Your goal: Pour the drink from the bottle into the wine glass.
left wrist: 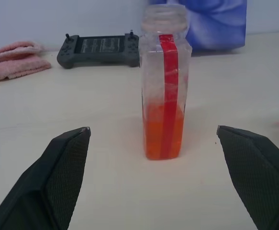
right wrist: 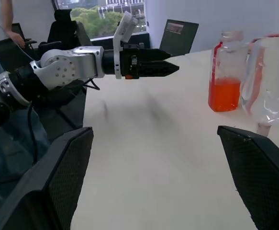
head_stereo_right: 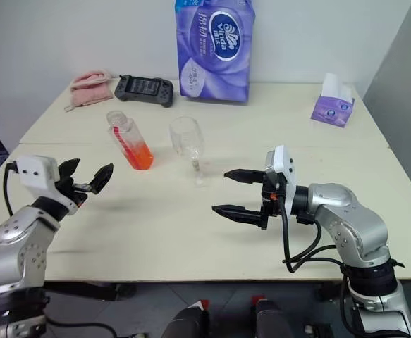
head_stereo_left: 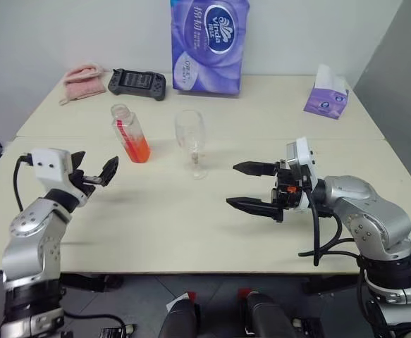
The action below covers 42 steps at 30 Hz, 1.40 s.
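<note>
While both black two-fingered grippers, left (head_stereo_left: 96, 174) and right (head_stereo_left: 251, 186), hover spread wide over the cream table (head_stereo_left: 191, 225), the uncapped clear plastic bottle (head_stereo_left: 130, 133) of orange-red drink (head_stereo_left: 137, 150) stands just ahead of the left, the clear stemmed wine glass (head_stereo_left: 192, 141) between them.

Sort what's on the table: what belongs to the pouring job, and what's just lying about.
Belongs to the job:
bottle, uncapped, upright
drink, filling its lower part
wine glass, empty, upright beside the bottle
left gripper, open
right gripper, open

Lying about:
pink cloth
game controller
purple tissue pack
small tissue box
</note>
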{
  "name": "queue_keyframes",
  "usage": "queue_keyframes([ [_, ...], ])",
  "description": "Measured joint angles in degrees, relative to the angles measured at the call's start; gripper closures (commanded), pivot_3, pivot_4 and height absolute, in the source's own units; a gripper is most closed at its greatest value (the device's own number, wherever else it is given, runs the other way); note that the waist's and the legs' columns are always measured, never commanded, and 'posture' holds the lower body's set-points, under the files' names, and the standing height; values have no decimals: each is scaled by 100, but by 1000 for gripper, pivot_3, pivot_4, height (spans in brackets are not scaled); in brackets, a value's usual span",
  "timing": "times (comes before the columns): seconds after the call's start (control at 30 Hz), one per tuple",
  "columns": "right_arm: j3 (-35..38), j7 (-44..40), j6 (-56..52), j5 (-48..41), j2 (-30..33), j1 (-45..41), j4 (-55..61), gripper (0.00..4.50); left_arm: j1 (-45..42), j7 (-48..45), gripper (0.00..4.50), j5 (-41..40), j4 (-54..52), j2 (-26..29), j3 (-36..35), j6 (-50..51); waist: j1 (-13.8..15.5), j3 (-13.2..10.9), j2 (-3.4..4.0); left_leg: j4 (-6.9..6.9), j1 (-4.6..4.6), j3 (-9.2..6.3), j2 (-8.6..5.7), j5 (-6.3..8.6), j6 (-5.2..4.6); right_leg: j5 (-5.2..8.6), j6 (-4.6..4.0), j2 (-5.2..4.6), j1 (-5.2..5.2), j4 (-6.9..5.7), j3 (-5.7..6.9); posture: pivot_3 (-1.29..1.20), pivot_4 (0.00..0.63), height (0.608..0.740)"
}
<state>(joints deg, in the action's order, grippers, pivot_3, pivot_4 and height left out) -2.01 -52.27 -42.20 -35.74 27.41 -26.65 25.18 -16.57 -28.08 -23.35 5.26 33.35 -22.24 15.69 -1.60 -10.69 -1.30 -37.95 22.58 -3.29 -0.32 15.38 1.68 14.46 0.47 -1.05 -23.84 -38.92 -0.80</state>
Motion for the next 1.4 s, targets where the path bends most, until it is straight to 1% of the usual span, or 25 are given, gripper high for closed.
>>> queue_keyframes([
  [0.2, 17, 557, -162, -159, -71, 81, 360, 51, -604, -244, 0, 211, 892, -127, 394, -425, 1, 0, -1, -1, 0, 3, -2, 0, 0, -1, 2, -2, -1, 1, 0, 0, 150, 740],
  [0.37, 21, 860, -214, -211, -64, 143, 509, 51, -1107, -379, 0, 361, 1596, -188, 546, -753, 0, 0, -1, -1, 1, 3, -2, 0, 0, -1, 3, -1, -2, -1, 4, 0, 150, 740],
  [0.6, 34, 1137, -309, -364, -19, 144, 640, 51, -1572, -440, 0, 550, 2446, -228, 638, -1189, -1, 1, -2, -1, 1, 3, -4, 0, 0, -1, 3, -1, -2, -1, 9, 0, 150, 740],
  [0.73, 75, 1313, -386, -393, 37, 99, 672, 51, -1967, -473, 0, 694, 3160, -341, 686, -1540, 1, 1, -2, -3, 3, 3, -7, 0, 0, -2, 4, -2, -2, -1, 16, 0, 150, 740],
  [0.93, 91, 1524, -579, -598, 110, -32, 784, 51, -2724, -498, 0, 926, 4591, -471, 751, -2231, 1, 1, -3, -4, 5, 3, -7, 0, -1, -3, 5, -1, -4, -2, 20, 0, 150, 740],
  [1.07, 103, 1622, -607, -615, 145, -200, 784, 51, -3082, -387, 0, 1033, 5394, -563, 751, -2645, 0, 1, -4, -3, 6, 4, -7, 0, -1, -3, 5, -1, -5, -2, 23, 0, 150, 740],
  [1.17, 102, 1638, -612, -626, 168, -204, 784, 0, -3172, -245, 577, 1120, 5782, -564, 756, -2890, -9, 1, -4, -3, 16, 7, -7, 0, -1, -3, 5, -2, -19, -6, 17, 0, 150, 740],
  [1.2, 103, 1647, -612, -626, 174, -204, 784, 0, -3178, -190, 831, 1133, 5875, -564, 753, -2931, -11, 1, -4, -4, 18, 7, -7, 0, -1, -4, 5, -2, -20, -6, 18, 0, 150, 740],
  [1.27, 102, 1692, -612, -626, 174, -204, 784, 0, -3181, -127, 1561, 1174, 6035, -561, 745, -3040, -10, 1, -4, -4, 19, 6, -6, 0, -1, -4, 5, -2, -21, -6, 19, 0, 150, 740],
  [1.37, 102, 1742, -609, -626, 169, -204, 784, 0, -3185, -129, 2490, 1198, 6111, -545, 729, -3116, -9, 1, -4, -5, 20, 6, -7, 0, -1, -4, 6, -2, -21, -6, 19, 0, 150, 740],
  [1.4, 102, 1748, -606, -626, 166, -204, 784, 0, -3194, -133, 2732, 1203, 6135, -532, 723, -3123, -9, 1, -4, -5, 20, 6, -7, 0, -1, -4, 6, -2, -21, -6, 19, 0, 150, 740],
])
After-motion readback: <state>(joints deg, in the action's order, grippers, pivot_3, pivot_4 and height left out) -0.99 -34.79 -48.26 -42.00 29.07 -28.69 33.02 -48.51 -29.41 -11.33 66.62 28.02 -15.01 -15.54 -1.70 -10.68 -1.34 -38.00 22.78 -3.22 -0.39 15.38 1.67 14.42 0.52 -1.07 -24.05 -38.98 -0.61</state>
